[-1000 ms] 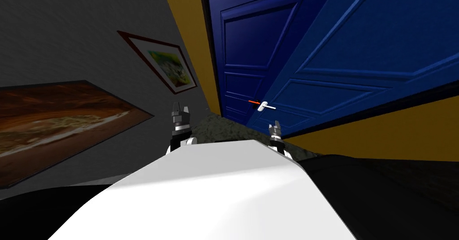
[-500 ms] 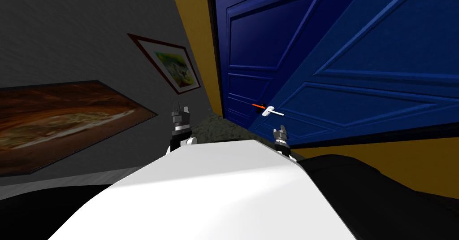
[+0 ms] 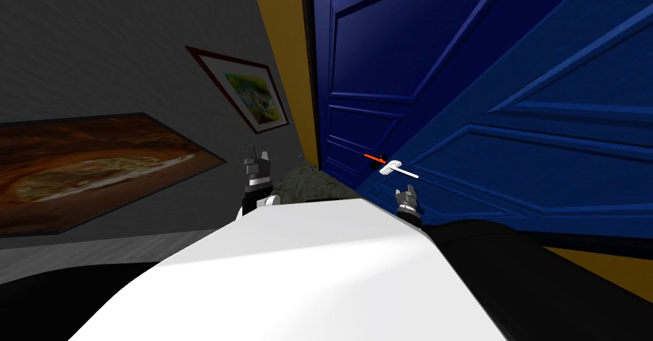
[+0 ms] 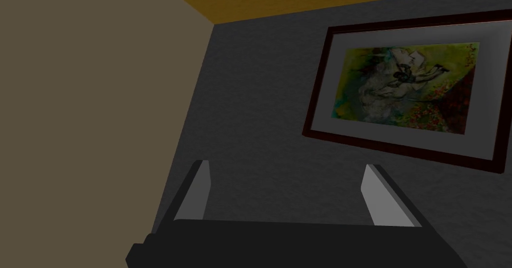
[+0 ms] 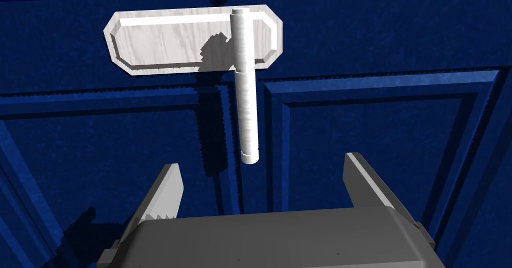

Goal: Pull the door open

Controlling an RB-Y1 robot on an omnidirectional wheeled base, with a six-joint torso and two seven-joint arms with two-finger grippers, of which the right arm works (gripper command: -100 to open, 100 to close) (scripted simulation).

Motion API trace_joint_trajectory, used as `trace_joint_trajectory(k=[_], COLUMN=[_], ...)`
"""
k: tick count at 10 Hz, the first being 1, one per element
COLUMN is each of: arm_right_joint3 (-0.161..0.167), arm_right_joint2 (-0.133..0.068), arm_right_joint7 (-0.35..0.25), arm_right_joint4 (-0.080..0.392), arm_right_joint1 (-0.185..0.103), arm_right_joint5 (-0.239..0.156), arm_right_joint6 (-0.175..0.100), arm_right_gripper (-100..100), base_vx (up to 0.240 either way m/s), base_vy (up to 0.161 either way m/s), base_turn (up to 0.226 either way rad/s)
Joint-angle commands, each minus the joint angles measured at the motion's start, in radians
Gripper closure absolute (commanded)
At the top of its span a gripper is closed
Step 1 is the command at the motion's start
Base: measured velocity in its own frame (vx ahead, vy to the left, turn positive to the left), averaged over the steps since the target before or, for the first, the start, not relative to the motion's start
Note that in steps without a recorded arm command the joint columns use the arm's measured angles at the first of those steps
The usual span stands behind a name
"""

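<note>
At the blue door (image 3: 446, 69), the right pincer (image 5: 262, 162) gapes wide, the white handle (image 5: 246, 104) untouched at its 12 o'clock, aligned for a grip; the left pincer (image 4: 285, 167) hangs wide.

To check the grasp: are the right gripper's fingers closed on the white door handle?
No, the right gripper stands open, and the white door handle touches neither finger.

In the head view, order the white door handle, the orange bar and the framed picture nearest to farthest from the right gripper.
1. White door handle, just beyond the right gripper.
2. Orange bar, at the door edge.
3. Framed picture, on the grey wall.
</note>
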Motion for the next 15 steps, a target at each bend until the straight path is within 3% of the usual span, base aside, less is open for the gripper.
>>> trace_joint_trajectory(k=[1, 3, 4, 9, 11, 13, 14, 15], arm_right_joint3=[-0.024, -0.026, -0.043, -0.061, -0.045, -0.045, -0.045, -0.045], arm_right_joint2=[-0.009, -0.010, -0.018, -0.033, -0.035, -0.039, -0.039, -0.039], arm_right_joint7=[-0.031, -0.030, -0.029, -0.019, -0.016, -0.018, -0.018, -0.018], arm_right_joint4=[0.020, 0.030, 0.047, 0.072, 0.067, 0.073, 0.073, 0.073], arm_right_joint1=[0.013, 0.010, 0.011, -0.007, -0.032, -0.033, -0.033, -0.033], arm_right_joint5=[-0.002, -0.002, -0.007, -0.015, -0.013, -0.013, -0.013, -0.013], arm_right_joint6=[0.002, -0.001, 0.010, 0.034, 0.035, 0.032, 0.032, 0.032], arm_right_gripper=[-100, -100, -100, -100, -100, -100, 100, 100], base_vx=[0.169, 0.099, 0.028, 0.075, 0.195, 0.148, -0.007, -0.031], base_vy=[-0.105, -0.087, -0.172, -0.190, -0.049, 0.039, -0.004, -0.005], base_turn=[0.127, 0.074, -0.098, -0.015, 0.129, 0.068, -0.014, 0.009])
